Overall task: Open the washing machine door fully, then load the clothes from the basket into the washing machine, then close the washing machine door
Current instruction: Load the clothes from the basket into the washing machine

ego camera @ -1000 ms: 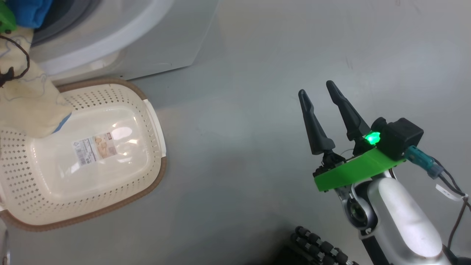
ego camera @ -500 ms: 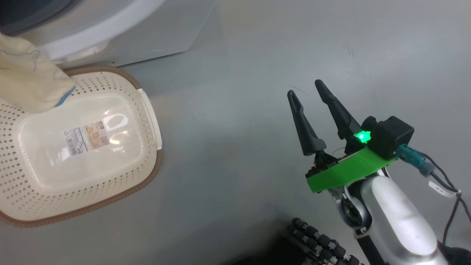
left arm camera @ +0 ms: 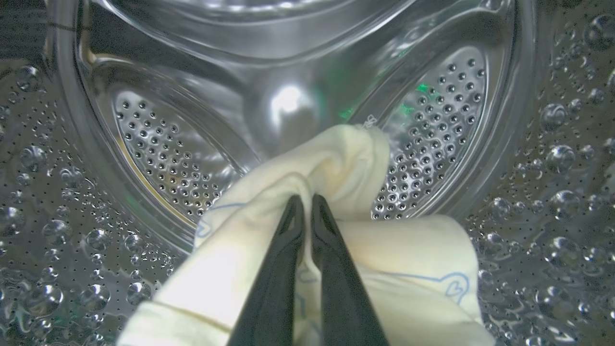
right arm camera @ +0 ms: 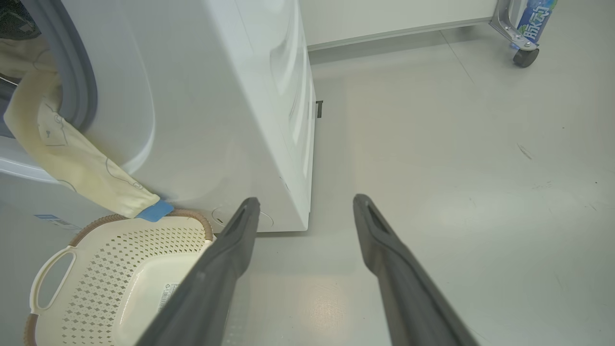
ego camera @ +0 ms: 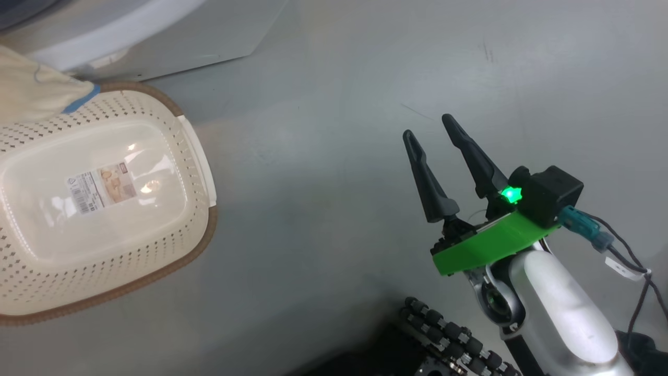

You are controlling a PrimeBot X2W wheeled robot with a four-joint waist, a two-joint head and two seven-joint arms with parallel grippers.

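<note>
My left gripper (left arm camera: 307,199) is shut on the cream-yellow clothes (left arm camera: 350,158), deep inside the washing machine's steel perforated drum (left arm camera: 163,144). The same cloth (right arm camera: 72,163) trails out over the grey gasket (right arm camera: 79,81) of the white washing machine (right arm camera: 216,96), and its blue end (right arm camera: 154,210) hangs just above the basket's rim. The cream basket (ego camera: 177,167) stands on the floor in front of the machine, its labelled bottom bare. My right gripper (ego camera: 428,127) hovers open over the floor, well right of the basket and holding nothing. The washing machine door is out of view.
Grey floor stretches to the right of the washing machine (ego camera: 156,36) and the basket (right arm camera: 120,250). A cart caster with a blue bottle (right arm camera: 526,29) sits far off. A dark ribbed cable (ego camera: 449,334) on my own base lies near my right arm.
The head camera has shifted, sliding the basket and machine left and up. The cream cloth has risen out of the basket towards the drum. My right gripper stays open.
</note>
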